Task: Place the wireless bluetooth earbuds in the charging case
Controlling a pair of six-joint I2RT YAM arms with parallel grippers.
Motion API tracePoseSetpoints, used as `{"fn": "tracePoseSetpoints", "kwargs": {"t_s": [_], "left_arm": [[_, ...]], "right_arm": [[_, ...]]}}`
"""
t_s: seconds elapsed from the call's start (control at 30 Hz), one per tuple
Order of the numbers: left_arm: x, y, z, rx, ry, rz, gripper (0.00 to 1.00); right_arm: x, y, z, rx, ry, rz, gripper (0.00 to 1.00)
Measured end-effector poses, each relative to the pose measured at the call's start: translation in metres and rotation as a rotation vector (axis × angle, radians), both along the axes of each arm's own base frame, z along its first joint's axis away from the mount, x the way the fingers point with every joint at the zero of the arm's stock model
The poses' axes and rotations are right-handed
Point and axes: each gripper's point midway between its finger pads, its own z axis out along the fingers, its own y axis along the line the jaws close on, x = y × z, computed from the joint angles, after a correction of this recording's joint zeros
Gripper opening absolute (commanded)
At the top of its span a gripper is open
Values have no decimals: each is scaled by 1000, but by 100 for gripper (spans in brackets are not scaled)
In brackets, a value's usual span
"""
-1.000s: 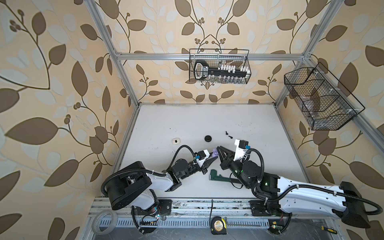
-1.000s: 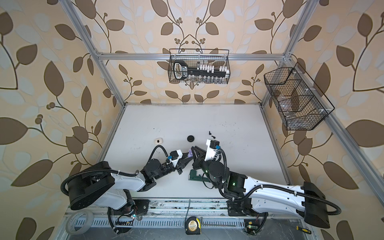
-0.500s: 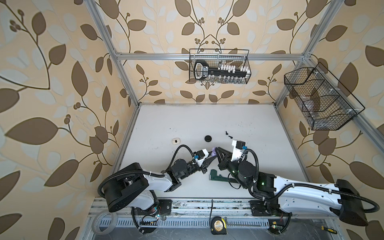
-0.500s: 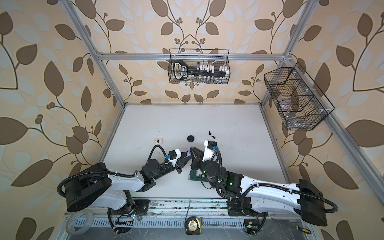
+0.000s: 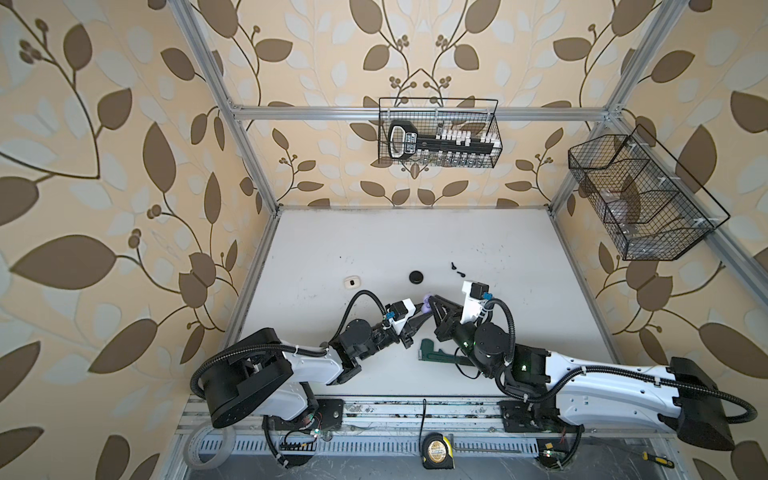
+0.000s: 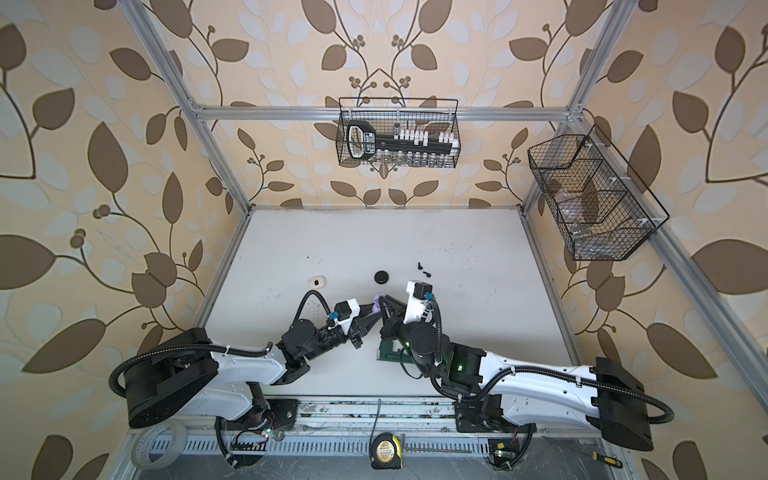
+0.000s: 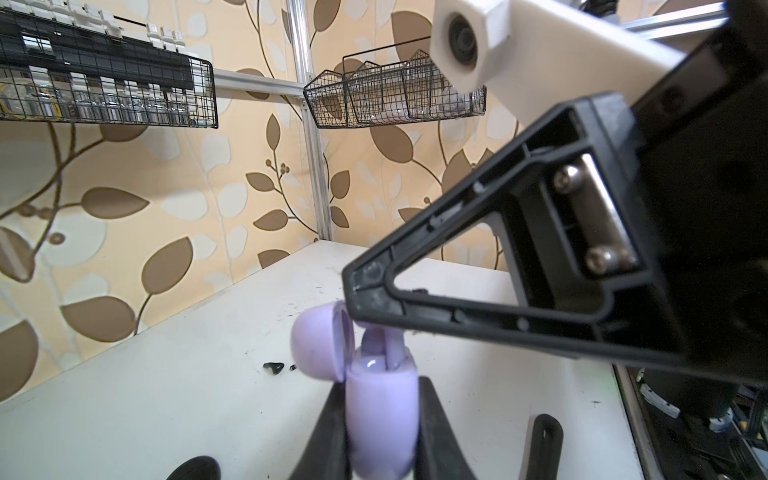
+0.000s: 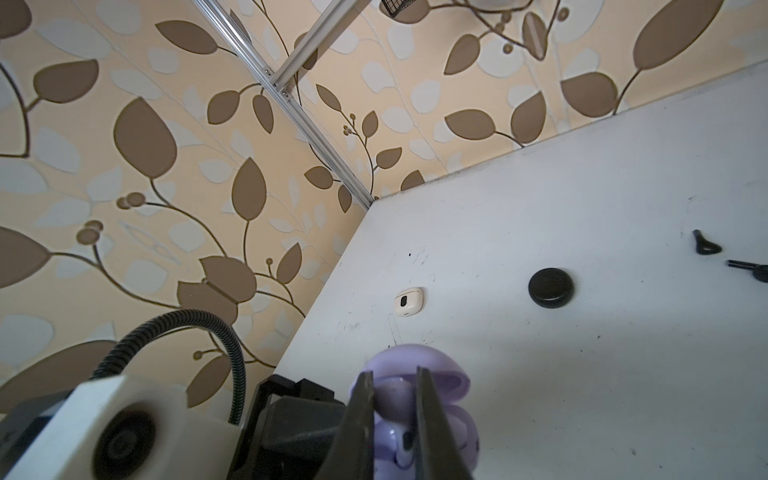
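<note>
The left gripper (image 5: pixel 420 316) clamps the smooth, egg-shaped lavender case (image 7: pixel 380 409), lid open; the right gripper (image 8: pixel 395 379) pinches a glossy lavender earbud (image 7: pixel 382 345).

Lavender egg-shaped plastic charging case (image 7: pixel 382 419): smooth, faintly glossy. White tabletop (image 8: pixel 602 365): matt, scuffed. Round black puck case (image 8: pixel 550 287): matt plastic.

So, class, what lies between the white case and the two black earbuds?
The closed black round case, visible in both top views.

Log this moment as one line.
left gripper: shut on lid-open pale lavender plastic charging case | right gripper: shut on small lavender earbud at case opening | earbud not released
</note>
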Motion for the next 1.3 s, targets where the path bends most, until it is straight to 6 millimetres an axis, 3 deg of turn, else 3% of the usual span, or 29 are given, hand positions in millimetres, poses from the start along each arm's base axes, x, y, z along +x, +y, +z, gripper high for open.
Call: {"fn": "tracePoseSetpoints", "kwargs": {"t_s": [0.2, 0.53, 0.7, 0.87, 1.1, 1.2, 1.3], "left_arm": [[0, 0, 0, 0, 0, -2, 0], [-2, 1, 0, 3, 1, -7, 0], [-3, 1, 1, 0, -3, -9, 0], [-7, 0, 6, -12, -17, -30, 0], [-21, -3, 1, 12, -37, -104, 0], [-31, -5, 0, 23, -59, -160, 0], [-41, -6, 2, 25, -77, -208, 0]], "right_arm": [[-2, 3, -2, -6, 3, 11, 11], [-8, 9, -4, -20, -1, 36, 32], [-12, 7, 1, -20, -12, 46, 37], [-16, -11, 15, -22, -35, 33, 41], [-15, -55, 37, -20, -76, -46, 42], [-2, -69, 32, -49, -65, -91, 41], [15, -73, 14, -111, -24, -94, 40]]}}
